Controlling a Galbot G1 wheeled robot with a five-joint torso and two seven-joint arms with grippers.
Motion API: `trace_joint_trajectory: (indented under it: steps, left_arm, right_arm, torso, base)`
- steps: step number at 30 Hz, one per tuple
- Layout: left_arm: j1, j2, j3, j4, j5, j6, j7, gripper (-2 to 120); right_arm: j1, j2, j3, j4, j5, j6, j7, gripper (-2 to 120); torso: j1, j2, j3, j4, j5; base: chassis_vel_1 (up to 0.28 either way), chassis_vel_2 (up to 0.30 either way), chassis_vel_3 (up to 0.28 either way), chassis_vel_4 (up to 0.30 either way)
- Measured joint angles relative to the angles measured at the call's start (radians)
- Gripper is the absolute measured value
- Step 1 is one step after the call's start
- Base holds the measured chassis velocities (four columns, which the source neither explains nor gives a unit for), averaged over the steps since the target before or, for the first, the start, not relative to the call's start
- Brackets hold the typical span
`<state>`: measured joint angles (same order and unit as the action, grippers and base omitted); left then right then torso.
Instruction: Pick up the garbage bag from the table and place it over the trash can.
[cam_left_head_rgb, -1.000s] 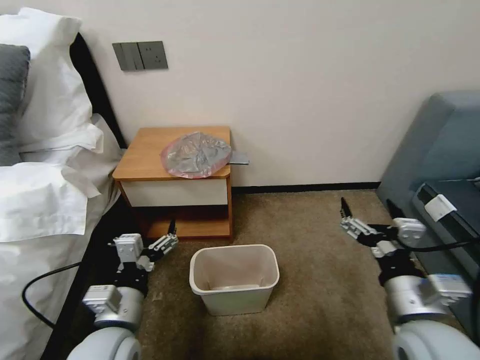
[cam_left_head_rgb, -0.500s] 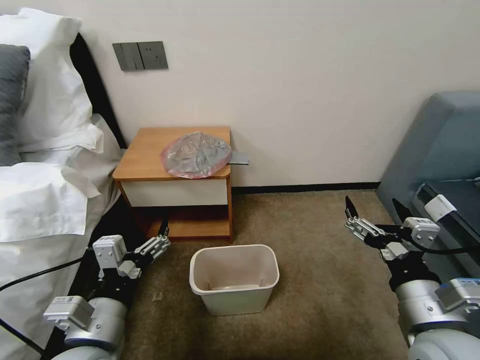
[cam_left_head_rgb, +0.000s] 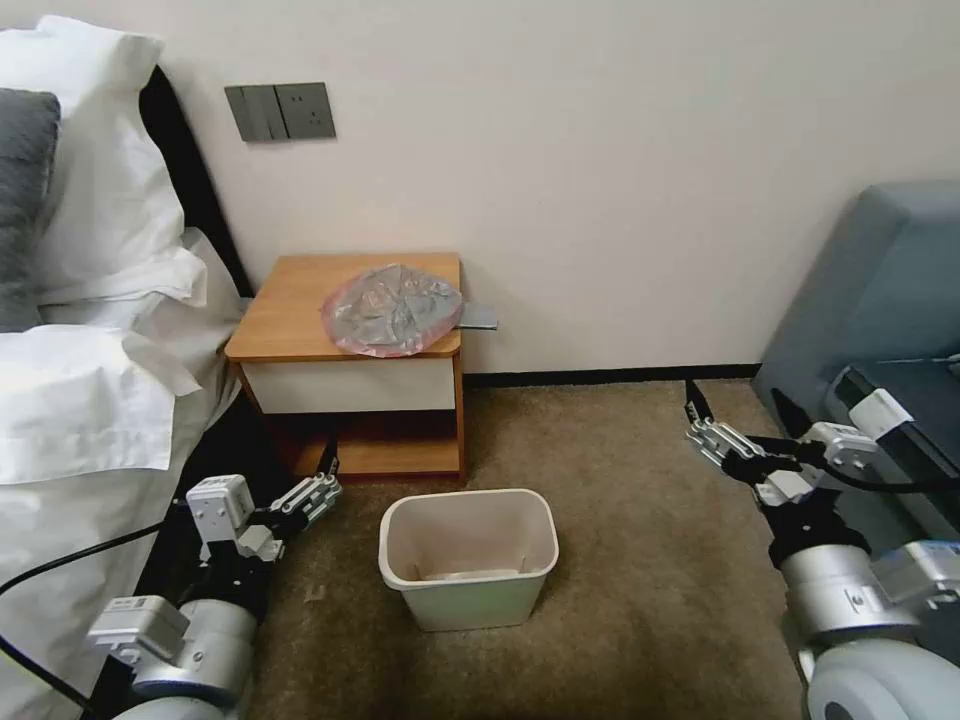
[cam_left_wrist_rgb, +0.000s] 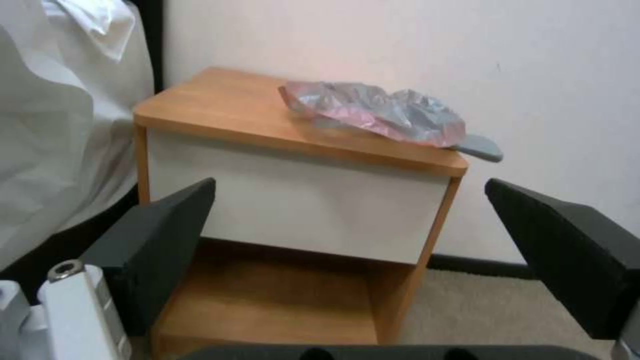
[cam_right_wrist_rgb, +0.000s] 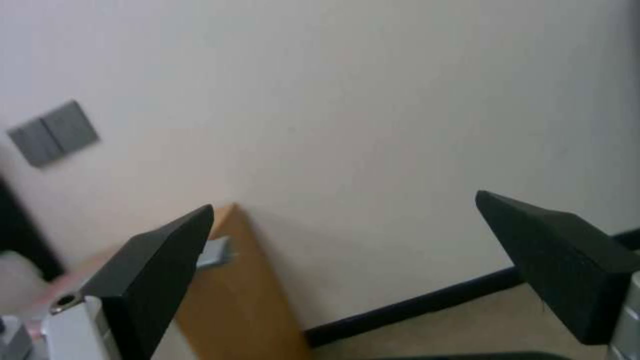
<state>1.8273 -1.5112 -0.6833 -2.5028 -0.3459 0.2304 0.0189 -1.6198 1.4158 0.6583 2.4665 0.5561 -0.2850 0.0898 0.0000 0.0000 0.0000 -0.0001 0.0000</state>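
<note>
Crinkly grey plastic with a pink edge, the garbage bag (cam_left_head_rgb: 392, 309) lies on the right half of the worktop (cam_left_head_rgb: 300, 300), by the wall. On the carpet in front of it we see the trash can (cam_left_head_rgb: 468, 556). Our left gripper (cam_left_head_rgb: 325, 478) hangs in the air in front of the nightstand, fingers spread apart. Our right gripper (cam_left_head_rgb: 735, 420) hovers over the carpet near the grey sofa (cam_left_head_rgb: 880, 290), fingers apart too.
</note>
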Motion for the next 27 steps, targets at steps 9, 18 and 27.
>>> trace_joint_trajectory:
  steps: [9, 18, 27]
  left_arm:
    - [0.000, -0.001, 0.000, 0.001, -0.002, 0.000, 0.000, 100]
    - [0.001, -0.006, 0.000, 0.002, 0.001, -0.025, 0.000, 100]
    - [0.032, 0.032, -0.027, 0.003, -0.051, -0.081, -0.002, 100]
  right_arm:
    - [0.183, -0.064, -0.093, -0.037, 0.331, -0.056, 0.173, 100]
    - [0.391, -0.133, -0.160, -0.188, 0.648, -0.033, 0.207, 100]
    - [0.533, -0.120, -0.213, -0.392, 0.957, -0.009, 0.205, 100]
  torso:
    - [0.000, 0.000, 0.000, 0.0002, -0.0001]
    - [0.000, 0.000, 0.000, 0.0003, 0.0000]
    - [0.000, 0.000, 0.000, 0.0002, -0.0001]
  base:
    - [0.000, 0.000, 0.000, 0.000]
    - [0.000, 0.000, 0.000, 0.000]
    - [0.000, 0.000, 0.000, 0.000]
